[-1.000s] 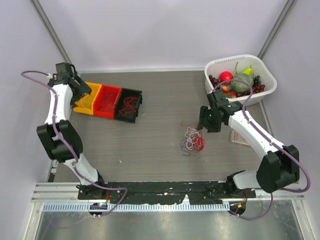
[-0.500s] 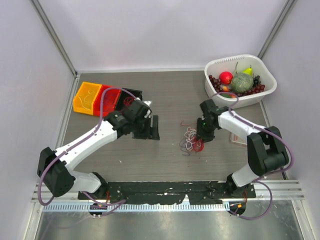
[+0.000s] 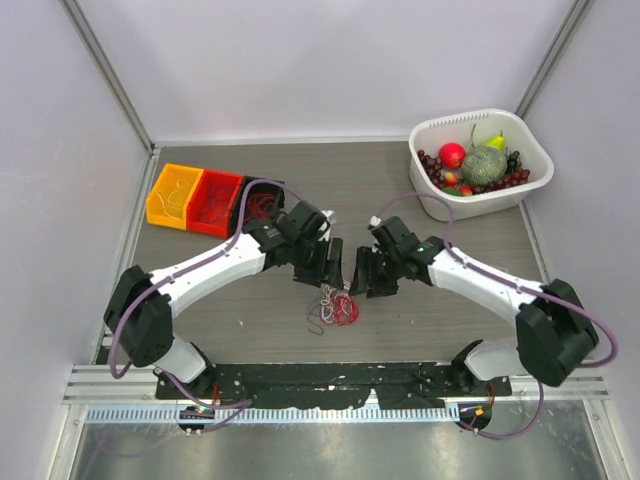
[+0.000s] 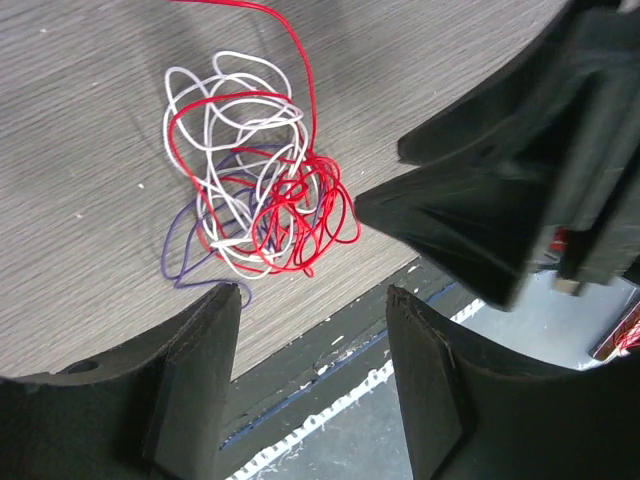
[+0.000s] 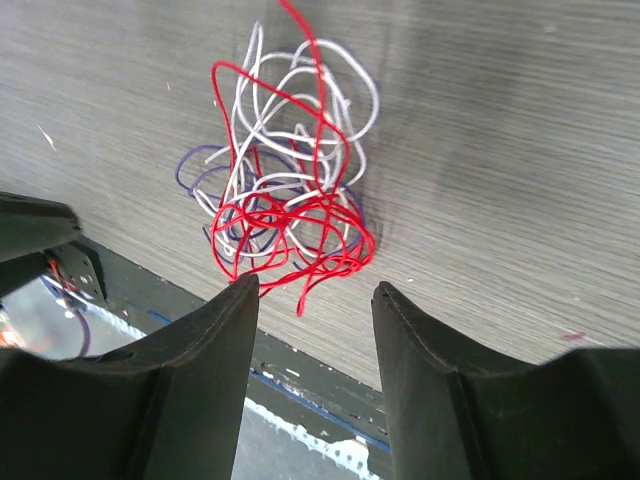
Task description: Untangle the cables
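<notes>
The tangle of thin red, white and purple cables point(image 3: 338, 308) lies loose on the grey wood-grain table point(image 3: 430, 330), a short way in from the black base rail point(image 3: 330, 378) and about level with the rail's middle.

Both grippers hang over it on the side away from the rail. The left gripper point(image 3: 330, 272) and the right gripper point(image 3: 362, 278) are close together, almost nose to nose.

In the left wrist view the left gripper point(image 4: 315, 350) has its jaws spread with nothing between them. The cables point(image 4: 255, 190) lie just ahead of the fingertips, and a purple loop runs close to one finger point(image 4: 205, 360). The right gripper's black body point(image 4: 500, 200) is just beside the red part of the knot.

In the right wrist view the right gripper point(image 5: 315, 340) is also spread and holds nothing. The cables point(image 5: 290, 200) lie right in front of it, and the lowest red loop dips into the mouth of the gap. Whether that loop touches a finger point(image 5: 215, 370) I cannot tell.

Well away from the rail are a row of orange, red and black plastic bins point(image 3: 200, 200) and a white plastic basket of fruit point(image 3: 432, 205).
</notes>
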